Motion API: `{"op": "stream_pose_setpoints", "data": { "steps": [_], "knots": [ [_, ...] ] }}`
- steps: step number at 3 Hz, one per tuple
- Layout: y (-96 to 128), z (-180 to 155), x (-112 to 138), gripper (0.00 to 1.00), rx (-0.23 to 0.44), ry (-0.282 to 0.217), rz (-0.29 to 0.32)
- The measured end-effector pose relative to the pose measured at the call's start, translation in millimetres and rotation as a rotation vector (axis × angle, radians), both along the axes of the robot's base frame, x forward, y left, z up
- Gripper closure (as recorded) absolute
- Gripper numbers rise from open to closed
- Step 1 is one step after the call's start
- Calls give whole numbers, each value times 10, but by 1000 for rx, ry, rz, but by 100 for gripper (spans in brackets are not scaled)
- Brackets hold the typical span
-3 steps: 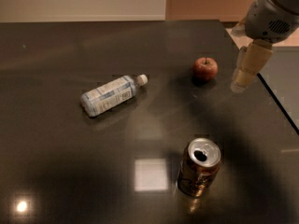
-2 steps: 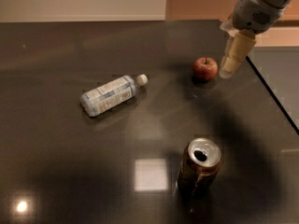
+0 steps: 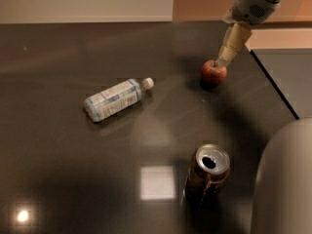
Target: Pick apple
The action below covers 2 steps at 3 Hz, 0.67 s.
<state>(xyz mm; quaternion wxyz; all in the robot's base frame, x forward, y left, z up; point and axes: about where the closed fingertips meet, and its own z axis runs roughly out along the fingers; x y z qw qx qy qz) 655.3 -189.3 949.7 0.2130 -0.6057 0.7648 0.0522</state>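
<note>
The small red apple (image 3: pixel 213 72) with a short dark stem sits on the dark table (image 3: pixel 58 169) at the right rear. My gripper (image 3: pixel 225 60) comes down from the upper right on a grey arm. Its pale fingers (image 3: pixel 232 45) point down and end just above the apple's top right, at or very near its stem. Nothing is held.
A plastic water bottle (image 3: pixel 115 99) with a white cap lies on its side at centre left. An open soda can (image 3: pixel 207 172) stands at the front centre-right. The table's right edge (image 3: pixel 275 89) runs just beyond the apple. A grey rounded robot part (image 3: pixel 285 179) fills the bottom right corner.
My gripper has moved left and away from the camera, from the right of the apple to just above it. The apple, bottle and can have not moved.
</note>
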Motion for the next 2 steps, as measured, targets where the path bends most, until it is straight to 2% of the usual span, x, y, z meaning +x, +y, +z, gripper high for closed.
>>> {"op": "stream_pose_setpoints", "data": {
  "steps": [2],
  "knots": [
    [-178, -228, 138, 0, -8, 28, -47]
  ]
}}
